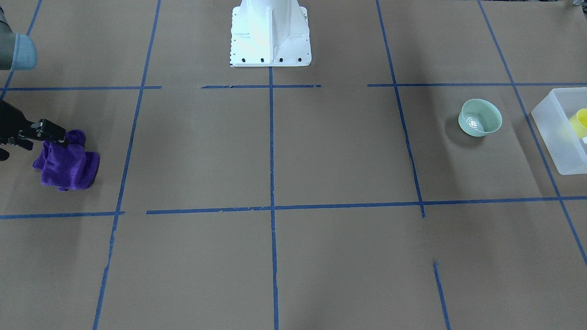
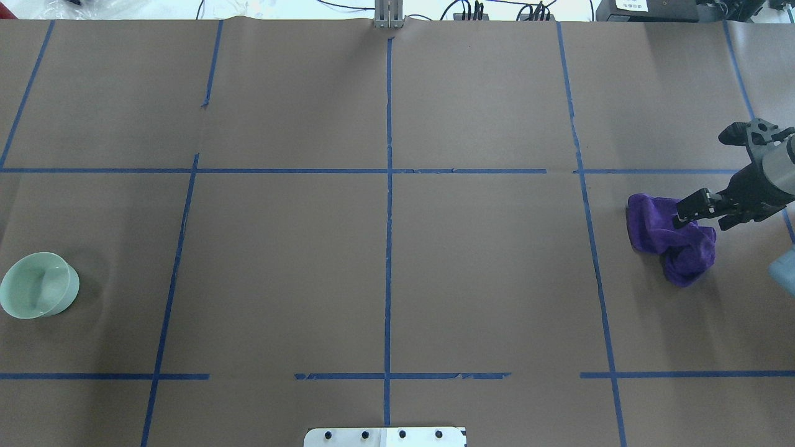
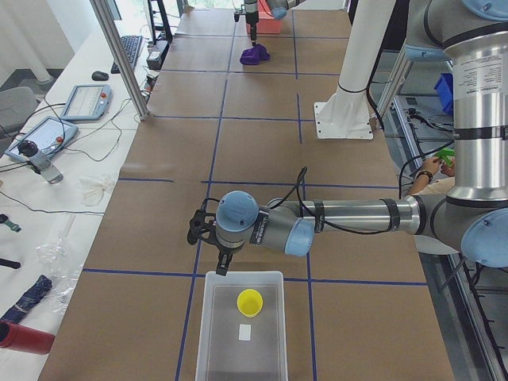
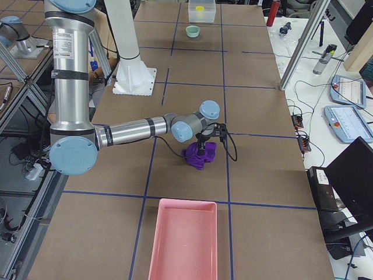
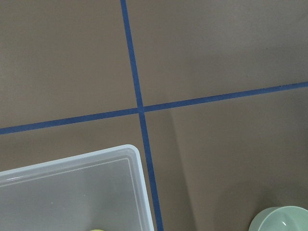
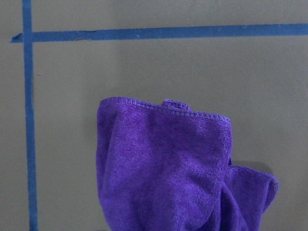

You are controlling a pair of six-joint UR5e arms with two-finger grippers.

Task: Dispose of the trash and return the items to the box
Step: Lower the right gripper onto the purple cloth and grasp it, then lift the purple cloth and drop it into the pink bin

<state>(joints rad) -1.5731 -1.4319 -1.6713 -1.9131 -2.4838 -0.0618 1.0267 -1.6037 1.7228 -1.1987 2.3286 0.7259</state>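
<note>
The pale green bowl [image 1: 480, 118] stands upright on the table beside the translucent box [image 1: 548, 137]; it also shows in the overhead view [image 2: 38, 285] and the left wrist view [image 5: 281, 220]. The yellow cup [image 3: 249, 302] stands inside the box [image 3: 242, 275]. My left gripper [image 3: 224, 266] hangs over the box's far rim; it shows only in the exterior left view, so I cannot tell its state. My right gripper [image 2: 689, 211] is open and starting to close on the top of a crumpled purple cloth [image 2: 664, 233], whose bulk rests on the table [image 1: 69, 165].
A pink tray [image 4: 183, 245] sits at the table's right end, beyond the cloth. The white robot base [image 1: 270, 36] stands at the middle of the robot's side. Blue tape lines cross the brown table.
</note>
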